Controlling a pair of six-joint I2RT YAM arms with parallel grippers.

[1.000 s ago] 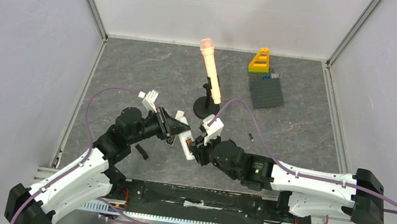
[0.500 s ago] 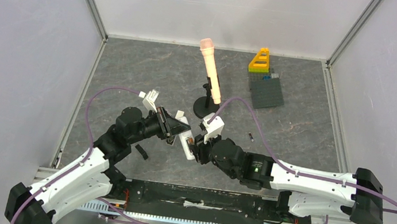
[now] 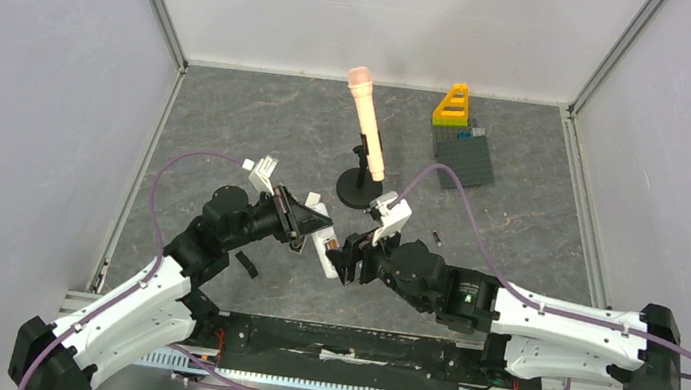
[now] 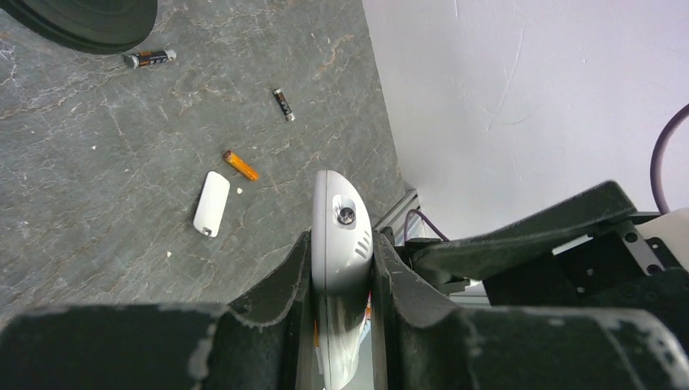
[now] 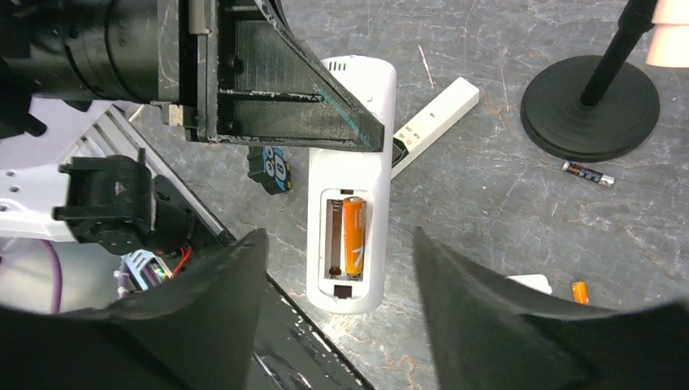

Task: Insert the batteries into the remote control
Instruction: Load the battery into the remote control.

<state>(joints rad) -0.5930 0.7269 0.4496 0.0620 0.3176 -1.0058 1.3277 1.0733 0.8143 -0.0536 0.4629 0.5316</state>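
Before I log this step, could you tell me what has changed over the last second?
The right gripper opened and drew back slightly rightward, leaving an orange battery seated in the remote. The left gripper stayed shut on the remote; nothing else moved.

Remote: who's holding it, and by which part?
The left gripper clamps the remote by its upper part, the end away from the open battery bay. The right gripper is open and holds nothing.
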